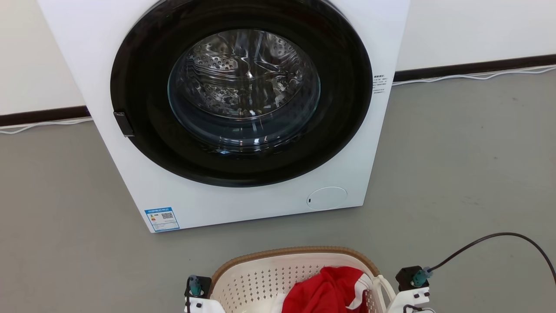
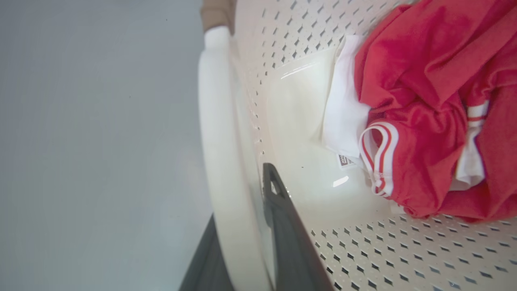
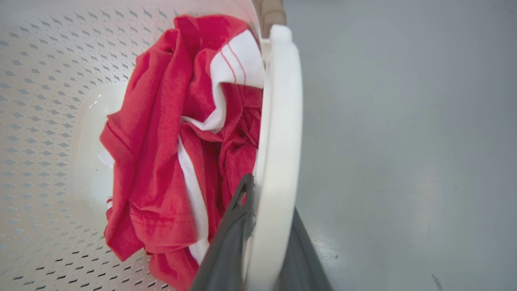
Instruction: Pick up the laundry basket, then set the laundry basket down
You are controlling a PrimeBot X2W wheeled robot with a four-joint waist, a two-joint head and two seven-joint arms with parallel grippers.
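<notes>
The fingers point(image 2: 287, 242) of the left gripper point(image 2: 242, 202) straddle the left handle point(image 2: 218, 133) of the laundry basket point(image 2: 404, 258). One dark finger lies inside the white loop against the perforated wall. The other is outside and mostly hidden behind the loop. They are clamped on it. The right gripper point(image 3: 271, 202) mirrors this on the right handle point(image 3: 282, 121). Its fingers point(image 3: 228, 246) pinch the loop, one on the clothes side and one on the floor side.

In the head view the left wrist point(image 1: 197, 295) and the right wrist point(image 1: 410, 291) sit low at either side of the basket, cut off by the bottom edge. A black cable point(image 1: 499, 237) arches away from the right one.

The basket is directly in front of the white washer point(image 1: 260, 204) and apart from it, over the grey floor point(image 1: 456, 174). Whether it touches the floor cannot be told. It holds a crumpled red garment point(image 3: 161, 141) with white stripes, lying on a white cloth point(image 2: 343, 109).

A blue label point(image 1: 161, 218) with a QR code sits at the washer's lower left corner, its print too small to read. The small text point(image 1: 379, 84) beside the dark door ring is also illegible. A sewn tag point(image 2: 346, 161) on the white cloth is too blurred to read. The basket's near half is cut off in the head view.
</notes>
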